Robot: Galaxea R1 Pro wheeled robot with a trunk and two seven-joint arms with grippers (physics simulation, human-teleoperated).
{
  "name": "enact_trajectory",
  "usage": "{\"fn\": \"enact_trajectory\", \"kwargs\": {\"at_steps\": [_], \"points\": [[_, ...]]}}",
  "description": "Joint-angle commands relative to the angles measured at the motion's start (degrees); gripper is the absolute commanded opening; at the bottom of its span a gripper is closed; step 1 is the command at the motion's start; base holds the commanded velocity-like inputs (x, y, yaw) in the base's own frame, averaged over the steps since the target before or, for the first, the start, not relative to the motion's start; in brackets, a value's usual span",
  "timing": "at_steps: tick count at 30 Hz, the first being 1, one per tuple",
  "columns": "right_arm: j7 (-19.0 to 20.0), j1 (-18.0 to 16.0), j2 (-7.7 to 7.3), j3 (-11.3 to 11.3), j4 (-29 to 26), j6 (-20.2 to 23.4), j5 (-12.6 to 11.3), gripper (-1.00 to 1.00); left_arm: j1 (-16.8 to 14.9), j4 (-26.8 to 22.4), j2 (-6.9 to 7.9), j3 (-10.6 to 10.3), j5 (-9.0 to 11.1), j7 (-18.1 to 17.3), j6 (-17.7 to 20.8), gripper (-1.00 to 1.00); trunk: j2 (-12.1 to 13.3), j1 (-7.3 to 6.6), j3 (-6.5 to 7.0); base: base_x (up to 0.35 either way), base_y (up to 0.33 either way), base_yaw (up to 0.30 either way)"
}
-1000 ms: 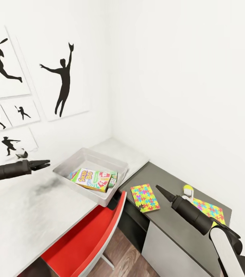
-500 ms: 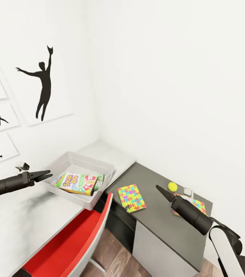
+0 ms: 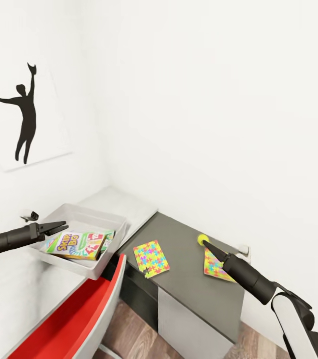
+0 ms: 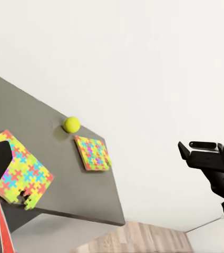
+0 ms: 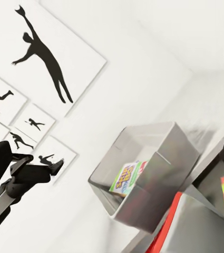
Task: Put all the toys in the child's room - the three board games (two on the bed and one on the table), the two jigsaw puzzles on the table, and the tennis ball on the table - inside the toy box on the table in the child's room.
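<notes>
Swinging rightward over the last second, the robot's view now centres the dark table (image 3: 188, 284) rather than the white desk. Nearest me, the right gripper (image 3: 207, 245) hovers with its fingers wide open, pointing toward the tennis ball (image 3: 202, 240), with one jigsaw puzzle (image 3: 215, 266) just below it and the other (image 3: 151, 258) nearer the toy box (image 3: 95, 269). Across, the left gripper (image 3: 62, 227) hangs slightly parted beside that bin, where board games (image 3: 77, 244) already lie. Ball and puzzles look next.
</notes>
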Motion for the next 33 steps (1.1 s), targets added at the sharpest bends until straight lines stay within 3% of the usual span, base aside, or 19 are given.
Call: {"fn": "enact_trajectory", "kwargs": {"at_steps": [1,25,33], "points": [[0.0,-0.1,0.0,0.0,0.0,0.4,-0.3,1.0,0.0,0.0,0.03,0.0,0.0,-0.2,0.6,1.0,-0.1,0.04,-0.05,0.0,-0.101,-0.208],[-0.1,-0.1,0.0,0.0,0.0,0.4,-0.3,1.0,0.0,0.0,0.21,0.1,-0.1,-0.2,0.4,1.0,-0.1,0.04,1.58,0.0,-0.105,-0.208],[-0.4,-0.1,0.01,0.0,0.1,-0.2,-0.3,1.0,0.0,0.0,0.16,0.1,0.0,-0.2,0.4,1.0,-0.1,0.04,1.74,0.0,-0.097,-0.059]]}}
